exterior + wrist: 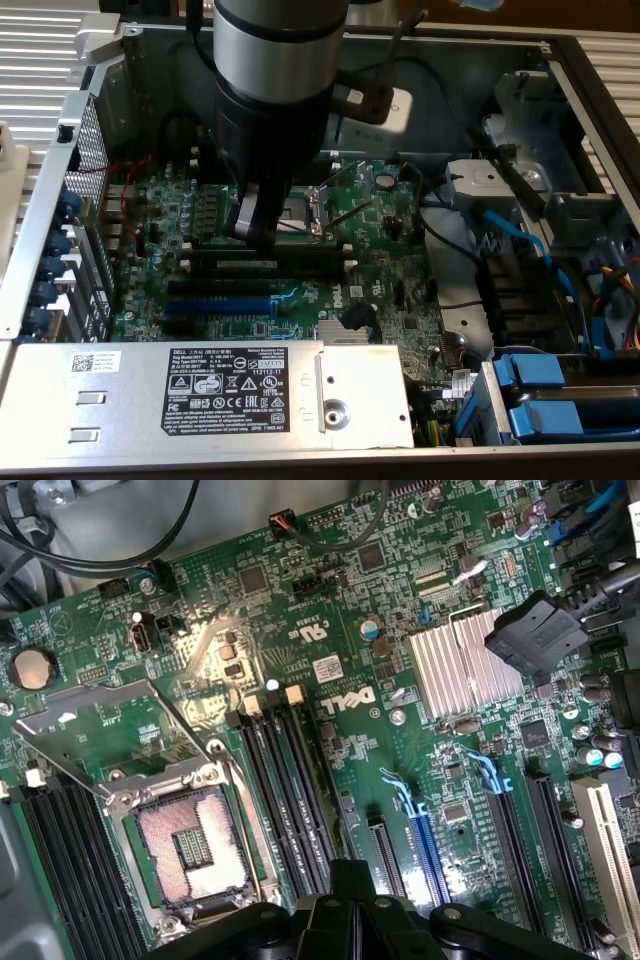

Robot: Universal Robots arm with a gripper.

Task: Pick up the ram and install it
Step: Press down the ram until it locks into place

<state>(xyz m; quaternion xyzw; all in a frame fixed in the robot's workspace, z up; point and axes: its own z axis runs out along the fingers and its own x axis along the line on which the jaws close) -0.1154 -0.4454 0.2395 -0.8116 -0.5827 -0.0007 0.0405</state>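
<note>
Inside an open computer case, the arm's end effector, fingers pressed together, hangs low over the motherboard beside the open CPU socket. The ram stands on edge among the black slots, directly below the fingertips; contact between them cannot be made out.

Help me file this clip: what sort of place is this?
The inside of an opened desktop computer case, lid off. It shows a green motherboard, an empty CPU socket and a labelled power supply inside the metal frame.
</note>
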